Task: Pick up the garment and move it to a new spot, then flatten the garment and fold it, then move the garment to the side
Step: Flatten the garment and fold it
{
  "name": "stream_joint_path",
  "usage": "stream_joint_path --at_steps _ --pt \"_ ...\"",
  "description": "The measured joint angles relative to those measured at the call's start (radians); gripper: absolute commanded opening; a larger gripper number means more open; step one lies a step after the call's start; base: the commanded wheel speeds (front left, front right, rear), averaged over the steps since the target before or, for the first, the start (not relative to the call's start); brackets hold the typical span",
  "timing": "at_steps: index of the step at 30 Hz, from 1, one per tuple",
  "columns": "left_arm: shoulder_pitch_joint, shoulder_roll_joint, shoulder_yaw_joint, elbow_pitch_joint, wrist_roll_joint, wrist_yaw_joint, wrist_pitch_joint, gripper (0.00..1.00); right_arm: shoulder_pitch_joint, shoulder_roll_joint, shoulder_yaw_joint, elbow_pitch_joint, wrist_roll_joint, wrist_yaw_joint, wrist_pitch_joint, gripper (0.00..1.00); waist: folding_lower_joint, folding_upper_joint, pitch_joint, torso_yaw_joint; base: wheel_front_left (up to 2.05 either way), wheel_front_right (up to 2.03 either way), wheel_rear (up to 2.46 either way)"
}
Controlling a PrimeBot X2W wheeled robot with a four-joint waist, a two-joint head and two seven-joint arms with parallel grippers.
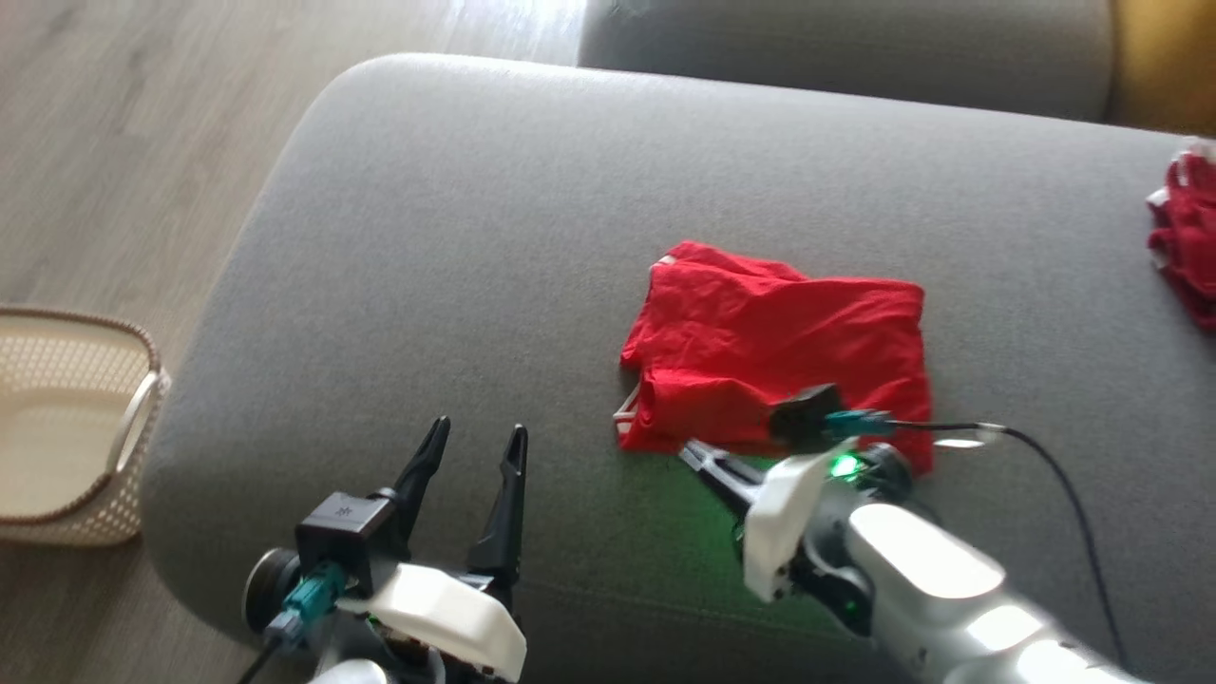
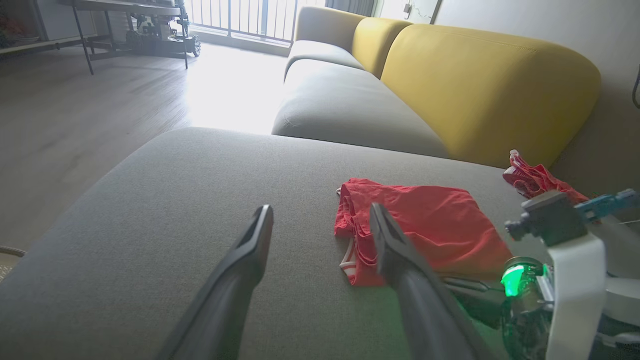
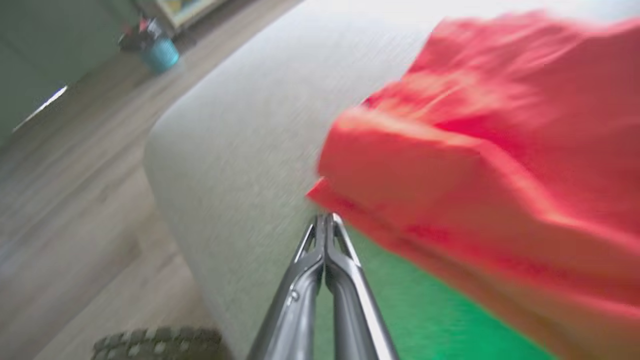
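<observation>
Garment (image 1: pixel 788 351) centre-right looks folded; side-move pending, I judge. My right gripper (image 1: pixel 692 452) closed, empty, at lower-left hem; left gripper (image 1: pixel 480 427) spread wide, empty. Next: grip hem.

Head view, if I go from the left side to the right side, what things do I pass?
pale basket on the floor → left gripper → folded red garment → red cloth at the right edge

The garment (image 1: pixel 779 342) is showing plain red with white trim. The sofa seat (image 1: pixel 456 247) is looking grey and its backrest (image 2: pixel 480 90) yellow. The basket (image 1: pixel 66 521) is showing cream, dotted with holes.
</observation>
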Motion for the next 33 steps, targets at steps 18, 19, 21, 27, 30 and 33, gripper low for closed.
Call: stream_joint_path --at_steps 18,19,21,27,30,33 --pt "0.15 -0.054 0.188 0.004 0.035 0.02 -0.011 1.0 0.346 -0.023 -0.736 -0.46 -0.513 0.0 -0.074 1.0 0.0 0.0 -0.08 -0.164 0.0 0.0 0.0" --pt "0.162 -0.065 0.214 0.001 0.057 0.019 -0.011 1.0 0.393 -0.012 -0.772 -0.505 -0.543 0.0 -0.074 1.0 0.0 0.0 -0.085 -0.17 0.0 0.0 0.0" --pt "0.19 -0.088 0.268 -0.007 0.104 0.01 -0.011 1.0 0.468 0.014 -0.829 -0.589 -0.593 0.0 -0.074 1.0 0.0 0.0 -0.093 -0.18 0.0 0.0 0.0" --pt "0.283 -0.162 0.397 -0.014 0.251 -0.066 -0.012 1.0 0.585 0.043 -0.909 -0.763 -0.713 0.0 -0.074 1.0 0.0 0.0 -0.107 -0.201 0.0 0.0 0.0" --pt "0.33 -0.203 0.46 -0.014 0.308 -0.115 -0.012 1.0 0.643 0.048 -0.952 -0.81 -0.724 0.0 -0.074 1.0 0.0 0.0 -0.113 -0.21 0.0 0.0 0.0" --pt "0.384 -0.237 0.533 -0.01 0.362 -0.158 -0.012 1.0 0.702 0.049 -0.94 -0.831 -0.684 0.0 -0.074 1.0 0.0 0.0 -0.119 -0.223 0.0 0.0 0.0"
